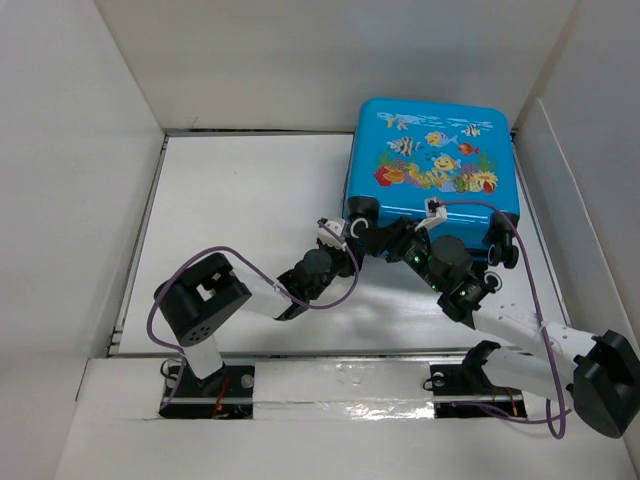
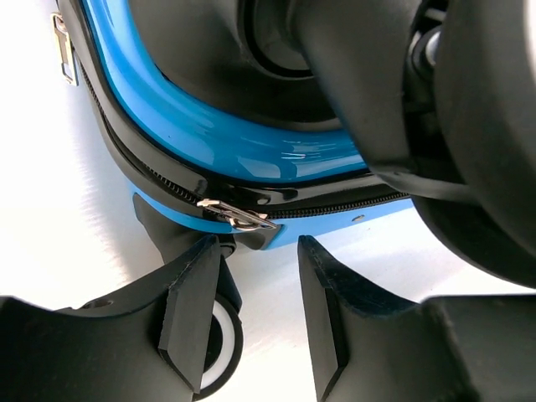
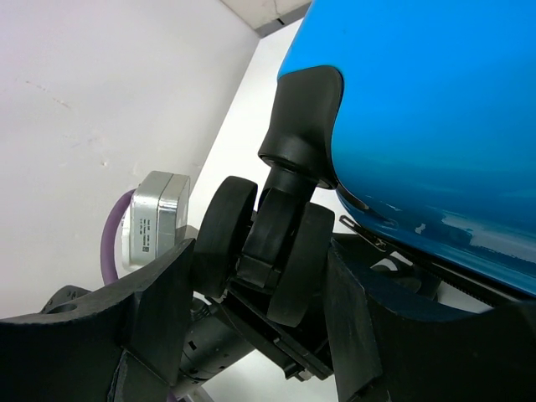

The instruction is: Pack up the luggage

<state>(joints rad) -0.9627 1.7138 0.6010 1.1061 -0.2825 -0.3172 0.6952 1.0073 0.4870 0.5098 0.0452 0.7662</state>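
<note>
The luggage (image 1: 430, 150) is a bright blue suitcase with a fish print, lying flat and closed at the back right. My left gripper (image 1: 345, 236) is at its near left corner. In the left wrist view it (image 2: 255, 251) is open, and the metal zipper pull (image 2: 239, 218) on the blue shell (image 2: 209, 126) lies just beyond the fingertips, untouched. A white-hubbed wheel (image 2: 219, 335) shows behind the left finger. My right gripper (image 1: 388, 240) reaches in from the right. In the right wrist view it (image 3: 260, 251) has its fingers on both sides of a black double caster wheel (image 3: 268, 243) under the shell (image 3: 435, 109).
White walls (image 1: 90, 150) enclose the table on the left, back and right. A raised white ledge (image 1: 340, 375) runs along the near edge by the arm bases. Purple cables (image 1: 530, 290) loop off both arms. The two grippers are very close; the left wrist's silver camera (image 3: 151, 226) sits beside the right fingers.
</note>
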